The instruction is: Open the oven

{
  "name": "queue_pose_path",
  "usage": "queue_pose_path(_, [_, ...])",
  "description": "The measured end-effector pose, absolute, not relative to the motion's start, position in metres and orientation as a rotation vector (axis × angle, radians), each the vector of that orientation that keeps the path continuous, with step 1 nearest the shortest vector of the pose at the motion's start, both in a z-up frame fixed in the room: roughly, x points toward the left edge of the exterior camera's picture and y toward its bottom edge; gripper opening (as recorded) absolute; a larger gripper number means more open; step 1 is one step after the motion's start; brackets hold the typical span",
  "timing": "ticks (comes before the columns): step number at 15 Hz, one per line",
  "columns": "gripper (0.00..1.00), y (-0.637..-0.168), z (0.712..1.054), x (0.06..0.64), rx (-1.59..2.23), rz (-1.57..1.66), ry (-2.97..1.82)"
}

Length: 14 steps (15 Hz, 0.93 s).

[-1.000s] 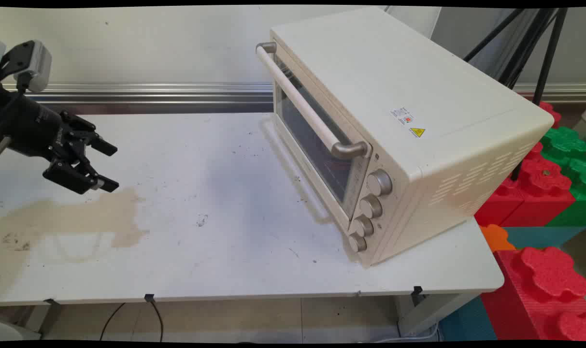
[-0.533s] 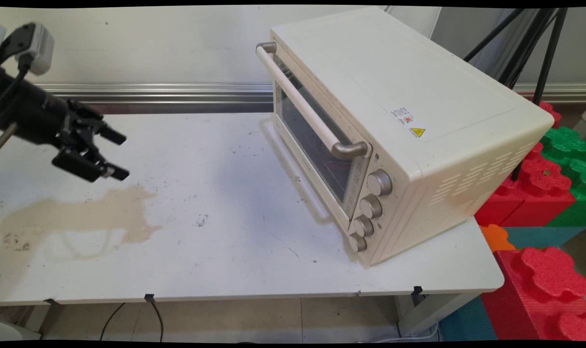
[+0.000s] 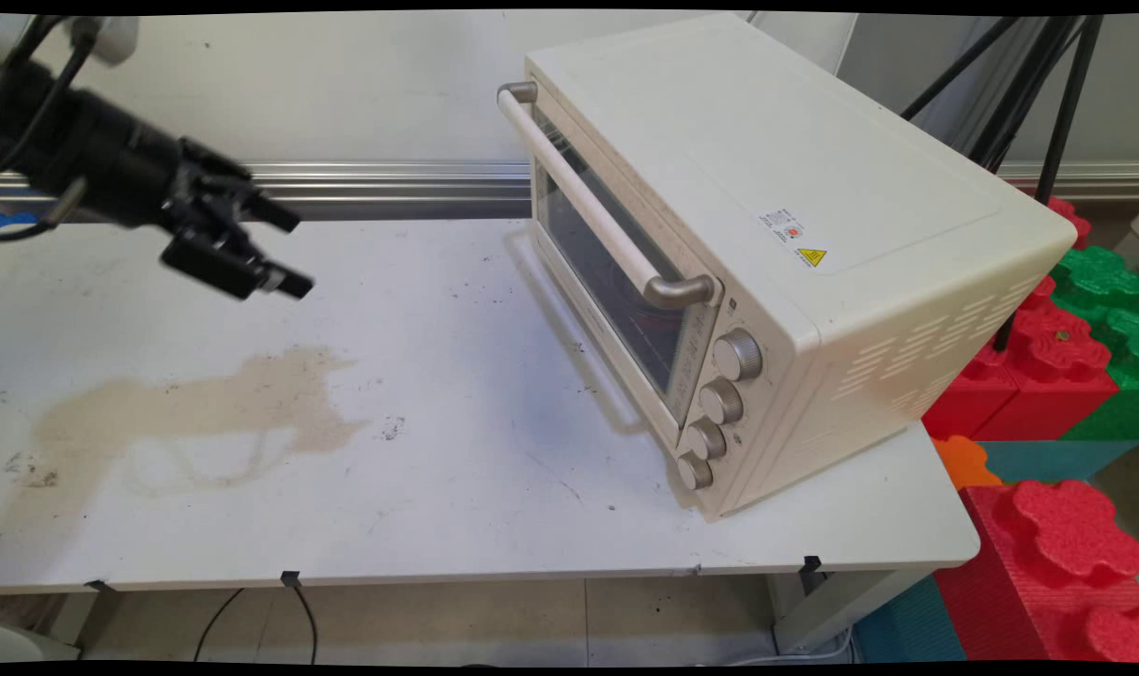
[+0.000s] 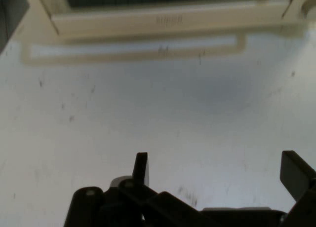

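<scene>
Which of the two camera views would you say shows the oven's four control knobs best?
The main view: all four knobs show in a column beside the glass door of the toaster oven. The hand view catches only the oven's bottom front edge; no knob is clearly visible there.

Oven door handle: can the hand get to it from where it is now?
Probably yes. The hand hangs open above the table, pointing toward the oven, and nothing stands between it and the door handle.
</scene>
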State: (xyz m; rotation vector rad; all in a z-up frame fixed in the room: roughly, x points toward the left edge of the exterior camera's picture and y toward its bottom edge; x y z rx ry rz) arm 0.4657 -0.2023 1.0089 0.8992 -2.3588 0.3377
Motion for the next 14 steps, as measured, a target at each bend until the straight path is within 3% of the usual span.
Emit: queue_pose_path(14, [1.00, -0.271, 1.053, 0.380, 0.813, 0.389, -2.224])
